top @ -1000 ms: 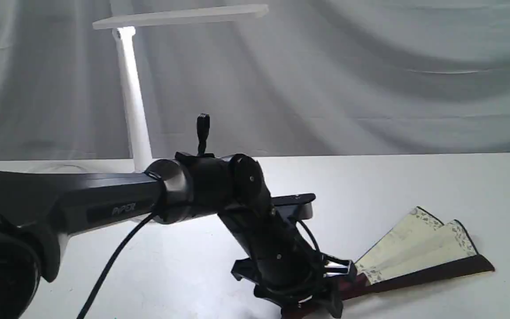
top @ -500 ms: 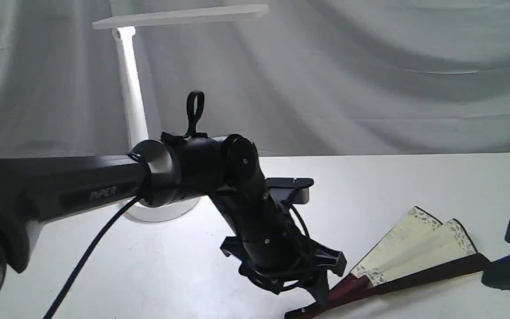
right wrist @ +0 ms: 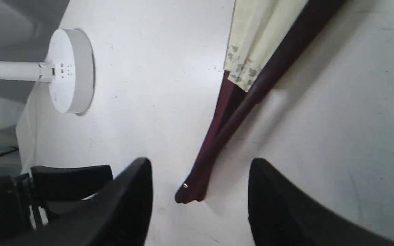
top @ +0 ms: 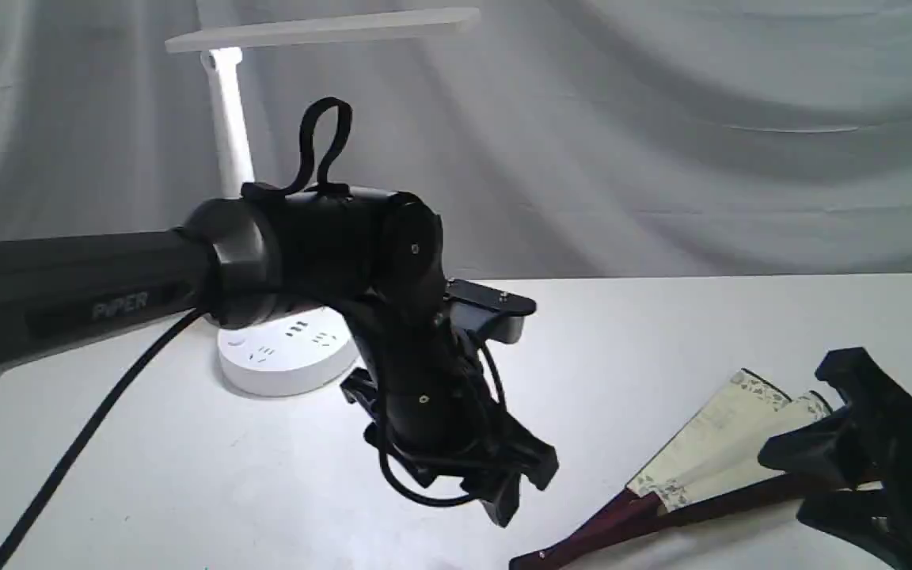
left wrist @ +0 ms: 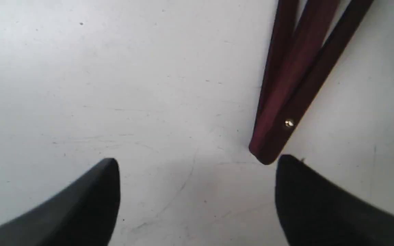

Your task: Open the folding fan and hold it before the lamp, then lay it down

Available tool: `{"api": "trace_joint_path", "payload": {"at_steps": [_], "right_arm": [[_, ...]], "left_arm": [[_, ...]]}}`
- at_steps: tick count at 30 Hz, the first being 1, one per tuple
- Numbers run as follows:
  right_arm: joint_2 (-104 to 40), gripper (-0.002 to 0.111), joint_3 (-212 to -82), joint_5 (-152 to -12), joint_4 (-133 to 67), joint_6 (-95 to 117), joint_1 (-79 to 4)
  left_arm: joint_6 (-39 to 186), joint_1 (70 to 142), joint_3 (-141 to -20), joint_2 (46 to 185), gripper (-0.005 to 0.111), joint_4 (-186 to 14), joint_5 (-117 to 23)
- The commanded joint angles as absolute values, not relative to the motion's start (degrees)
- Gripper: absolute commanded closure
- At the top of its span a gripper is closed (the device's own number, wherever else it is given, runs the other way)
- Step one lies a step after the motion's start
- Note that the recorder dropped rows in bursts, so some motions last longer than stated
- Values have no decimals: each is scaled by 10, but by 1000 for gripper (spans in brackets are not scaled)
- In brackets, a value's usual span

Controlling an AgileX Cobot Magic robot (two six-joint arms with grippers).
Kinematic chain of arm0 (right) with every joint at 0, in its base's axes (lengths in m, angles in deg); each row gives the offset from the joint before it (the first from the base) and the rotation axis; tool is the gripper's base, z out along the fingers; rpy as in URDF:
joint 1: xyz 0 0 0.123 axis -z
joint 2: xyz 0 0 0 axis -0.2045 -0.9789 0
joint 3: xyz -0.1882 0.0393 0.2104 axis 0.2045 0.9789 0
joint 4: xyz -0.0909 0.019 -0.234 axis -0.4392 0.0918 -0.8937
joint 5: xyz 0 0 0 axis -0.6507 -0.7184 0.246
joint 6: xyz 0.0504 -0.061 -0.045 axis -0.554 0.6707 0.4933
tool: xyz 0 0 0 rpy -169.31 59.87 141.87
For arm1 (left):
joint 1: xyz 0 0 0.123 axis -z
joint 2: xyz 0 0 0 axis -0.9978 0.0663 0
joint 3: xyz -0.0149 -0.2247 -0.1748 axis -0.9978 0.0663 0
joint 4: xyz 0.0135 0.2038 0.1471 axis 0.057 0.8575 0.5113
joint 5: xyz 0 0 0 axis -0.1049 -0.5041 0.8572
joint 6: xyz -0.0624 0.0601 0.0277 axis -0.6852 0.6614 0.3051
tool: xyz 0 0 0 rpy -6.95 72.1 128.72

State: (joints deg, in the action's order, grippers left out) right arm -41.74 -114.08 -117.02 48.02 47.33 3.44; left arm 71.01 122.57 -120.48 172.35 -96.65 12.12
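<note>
The white table (top: 662, 332) carries everything, and a grey curtain (top: 662, 119) hangs behind it. My left arm (top: 68, 293) reaches across the table, and the lamp (top: 230, 127) stands upright on its far side. The lamp's round base with sockets sits on the table, and its long flat head lies level high above my left wrist. The lamp is well apart from the fingers of both hands.

The folding fan (top: 729, 439) lies flat on the table, only partly spread. A few cream pleats with a grey flowered edge show, and the dark maroon guards run together toward the pivot.

My left gripper (left wrist: 197, 164) hangs above the table, jaws wide apart, with nothing between them. The pivot end of the fan lies just ahead of one fingertip; whether they touch I cannot tell, it may be only near.

My right gripper (right wrist: 200, 162) hovers over the fan with its jaws also apart, gripping nothing. The maroon guard shows in the gap between its two fingers, lying on the table beneath them.

A small shiny rivet (left wrist: 288, 123) pins the ribs at the pivot.
</note>
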Motion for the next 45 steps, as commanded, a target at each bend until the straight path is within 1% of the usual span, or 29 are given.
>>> {"api": "trace_joint_path", "payload": {"at_steps": [1,4,8,19,23,31,36,45], "right_arm": [[-441,64,-1144,-1153,570,520,11],[-470,64,-1144,-1151,626,542,-8],[-507,64,-1144,-1146,667,575,-20],[-582,64,-1148,-1108,667,563,-33],[-612,64,-1171,-1113,667,559,-33],[-660,64,-1226,-1113,667,557,-33],[-697,64,-1257,-1138,667,541,-33],[-728,64,-1263,-1122,667,513,-33]], "left_arm": [[714,1207,-1202,1715,43,-990,134],[723,1188,-1202,1715,43,-1021,149],[729,1182,-1202,1715,43,-1017,168],[729,1182,-1202,1715,43,-1011,176],[757,1182,-1202,1715,43,-1047,176],[763,1183,-1202,1717,43,-1050,175],[763,1183,-1202,1717,43,-1050,175],[763,1183,-1202,1717,43,-1050,174]]}}
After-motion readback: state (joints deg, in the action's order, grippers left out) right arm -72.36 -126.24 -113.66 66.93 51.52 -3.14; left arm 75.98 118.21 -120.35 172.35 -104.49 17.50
